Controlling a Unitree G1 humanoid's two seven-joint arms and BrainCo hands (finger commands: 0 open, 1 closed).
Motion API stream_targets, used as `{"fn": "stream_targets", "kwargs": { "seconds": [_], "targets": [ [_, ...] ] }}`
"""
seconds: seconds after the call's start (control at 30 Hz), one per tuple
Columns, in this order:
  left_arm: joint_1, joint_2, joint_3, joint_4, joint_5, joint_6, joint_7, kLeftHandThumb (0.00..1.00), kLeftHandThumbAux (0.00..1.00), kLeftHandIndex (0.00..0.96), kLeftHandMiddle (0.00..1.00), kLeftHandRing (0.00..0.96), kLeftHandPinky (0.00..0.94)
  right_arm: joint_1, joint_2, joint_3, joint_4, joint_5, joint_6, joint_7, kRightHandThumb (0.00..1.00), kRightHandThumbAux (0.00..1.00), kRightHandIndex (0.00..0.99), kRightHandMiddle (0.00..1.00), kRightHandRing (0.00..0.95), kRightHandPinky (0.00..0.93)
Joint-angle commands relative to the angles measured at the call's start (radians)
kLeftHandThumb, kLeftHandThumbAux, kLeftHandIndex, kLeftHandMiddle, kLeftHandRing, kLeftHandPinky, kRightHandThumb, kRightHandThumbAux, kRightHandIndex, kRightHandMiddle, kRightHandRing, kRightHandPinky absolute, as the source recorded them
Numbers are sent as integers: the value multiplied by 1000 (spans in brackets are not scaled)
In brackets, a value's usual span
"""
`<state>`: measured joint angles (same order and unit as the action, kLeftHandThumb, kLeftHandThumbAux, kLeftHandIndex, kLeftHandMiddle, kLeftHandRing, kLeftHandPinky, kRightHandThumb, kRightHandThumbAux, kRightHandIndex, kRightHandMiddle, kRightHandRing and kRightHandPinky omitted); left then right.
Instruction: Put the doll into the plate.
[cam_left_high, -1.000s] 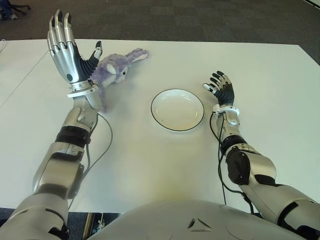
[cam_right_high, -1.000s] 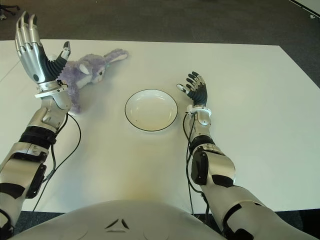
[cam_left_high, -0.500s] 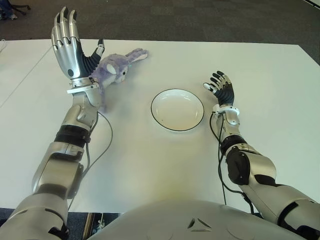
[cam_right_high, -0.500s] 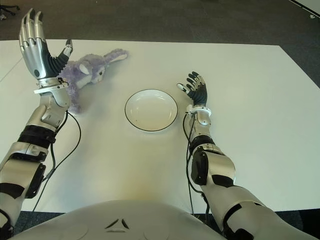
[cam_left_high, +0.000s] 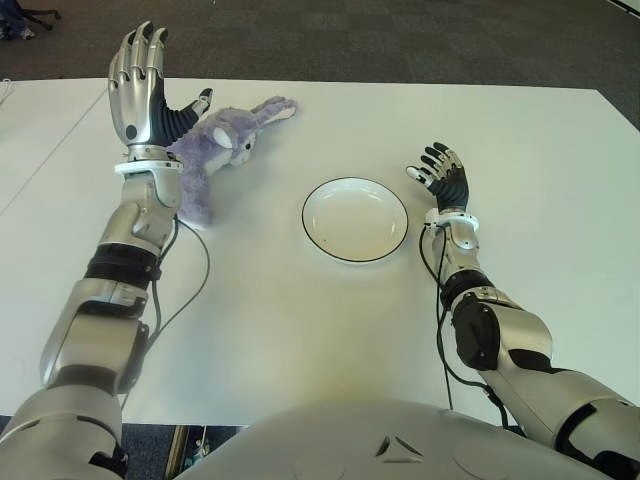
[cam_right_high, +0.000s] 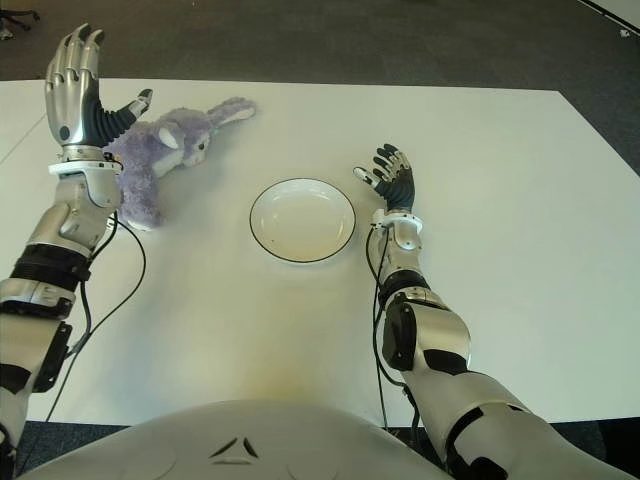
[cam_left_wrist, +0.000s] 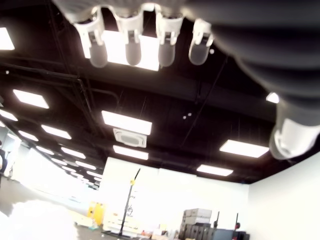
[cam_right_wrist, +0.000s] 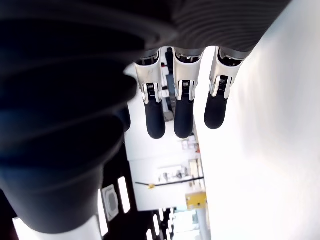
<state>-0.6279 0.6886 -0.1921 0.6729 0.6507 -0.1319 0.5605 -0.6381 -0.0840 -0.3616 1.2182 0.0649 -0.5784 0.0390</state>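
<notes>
At upper left, the purple plush bunny (cam_left_high: 215, 150) lies just beside the raised left hand (cam_left_high: 140, 90), whose fingers are spread wide and empty.

A broad white bench (cam_left_high: 300, 330) fills most of the room in front. Beyond its far edge lies dark grey carpet (cam_left_high: 400, 40) in square tiles. Overhead, a black ceiling (cam_left_wrist: 165, 115) carries rows of bright rectangular light panels (cam_left_wrist: 126, 122), above a pale wall (cam_left_wrist: 175, 195).

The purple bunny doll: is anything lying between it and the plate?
Nothing visible. Only bare white table separates the purple bunny doll from the empty plate. The open left hand shows beside the doll.
</notes>
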Motion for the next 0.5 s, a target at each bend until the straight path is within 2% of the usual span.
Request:
{"fn": "stream_targets", "kwargs": {
  "seconds": [0.03,0.13,0.3,0.33,0.4,0.5],
  "targets": [
    [-71,9,-57,134,33,-37,-89,178,498,0,0,19,0,204,60,3,134,-6,123,-16,10,907,172,206,187,195],
    [-118,5,-84,217,30,-66,-142,149,500,0,0,15,0,206,57,15,134,-21,115,-38,11,915,175,209,190,205],
    [-150,13,-109,268,27,-105,-188,129,508,0,3,9,0,209,54,38,134,-43,103,-72,9,913,195,220,207,224],
    [-196,-1,-128,380,40,-121,-204,129,508,0,3,8,0,206,54,28,134,-29,115,-59,9,913,195,220,207,224],
    [-256,-19,-154,523,55,-143,-224,106,517,0,21,9,0,203,55,15,135,-12,131,-41,27,924,191,221,205,214],
    [-278,-24,-177,601,64,-158,-225,106,528,0,35,14,0,201,57,5,134,1,132,-30,31,926,190,222,207,217]
  ]
}}
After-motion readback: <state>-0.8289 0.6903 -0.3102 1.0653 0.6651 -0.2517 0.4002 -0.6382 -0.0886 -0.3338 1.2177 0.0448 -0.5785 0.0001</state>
